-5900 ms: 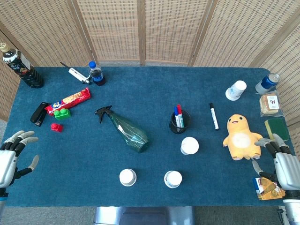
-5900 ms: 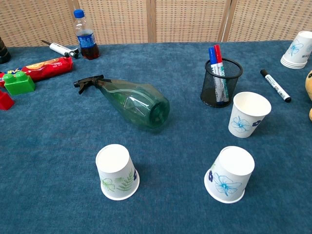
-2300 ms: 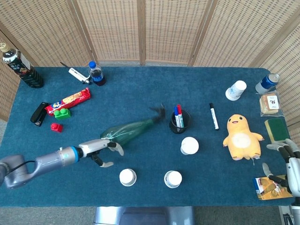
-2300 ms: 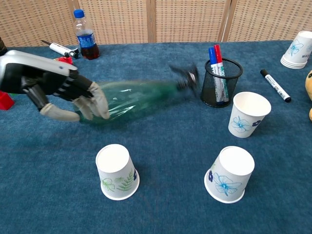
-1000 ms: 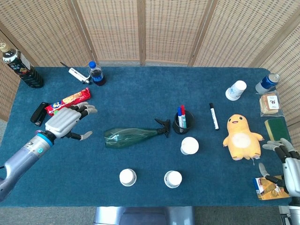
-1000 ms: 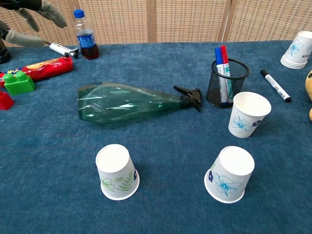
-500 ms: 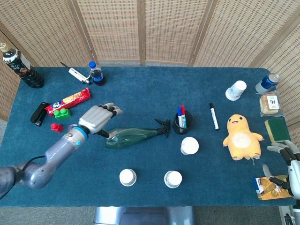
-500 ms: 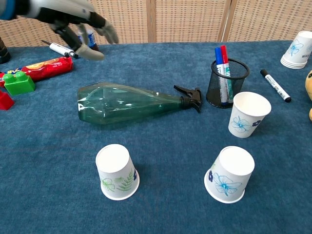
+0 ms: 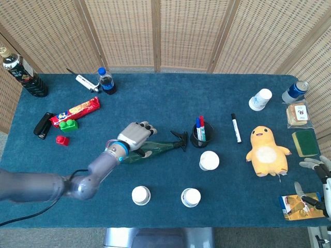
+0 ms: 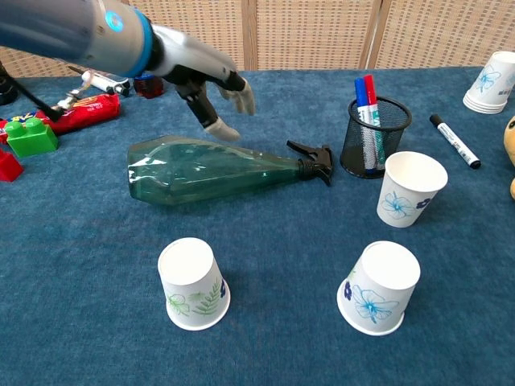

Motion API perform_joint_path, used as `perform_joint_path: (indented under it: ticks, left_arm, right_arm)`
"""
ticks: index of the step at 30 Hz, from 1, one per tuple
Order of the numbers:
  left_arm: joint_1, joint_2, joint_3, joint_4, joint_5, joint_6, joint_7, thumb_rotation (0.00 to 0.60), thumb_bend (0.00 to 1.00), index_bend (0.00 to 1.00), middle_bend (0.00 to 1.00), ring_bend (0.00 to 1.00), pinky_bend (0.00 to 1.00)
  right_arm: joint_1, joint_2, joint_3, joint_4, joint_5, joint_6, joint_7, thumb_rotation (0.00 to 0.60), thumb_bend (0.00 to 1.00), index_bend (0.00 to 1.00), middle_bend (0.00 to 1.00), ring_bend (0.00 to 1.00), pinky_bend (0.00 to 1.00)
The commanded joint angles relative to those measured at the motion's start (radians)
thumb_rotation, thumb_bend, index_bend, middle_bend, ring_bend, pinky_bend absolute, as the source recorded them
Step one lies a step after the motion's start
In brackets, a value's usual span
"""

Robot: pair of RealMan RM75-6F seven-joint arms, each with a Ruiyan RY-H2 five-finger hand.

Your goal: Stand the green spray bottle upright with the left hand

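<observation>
The green spray bottle (image 10: 213, 169) lies on its side on the blue table (image 10: 282, 322), its black nozzle touching or nearly touching the mesh pen holder (image 10: 368, 135). My left hand (image 10: 211, 83) hovers just above the bottle's middle, fingers (image 10: 241, 98) spread apart, holding nothing. My right hand (image 9: 319, 175) hovers open at the table's edge beside a snack packet (image 9: 297, 205).

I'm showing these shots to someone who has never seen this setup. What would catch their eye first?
Most likely the green spray bottle lying on its side mid-table, its black nozzle pointing at the mesh pen holder. Just above it hovers the left hand, fingers spread, holding nothing. At the table's right side, a yellow plush toy stands out against the blue cloth.
</observation>
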Motion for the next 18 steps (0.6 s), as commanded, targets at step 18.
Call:
perform_joint_path:
  ticks: [18]
  left_arm:
    - [-0.121, -0.239, 0.029, 0.236, -0.192, -0.025, 0.108, 0.361, 0.39, 0.14, 0.14, 0.1, 0.25]
  right_arm:
    - [-0.026, 0.008, 0.002, 0.02, 0.0, 0.028, 0.047, 0.6, 0.39, 0.31, 0.27, 0.1, 0.19]
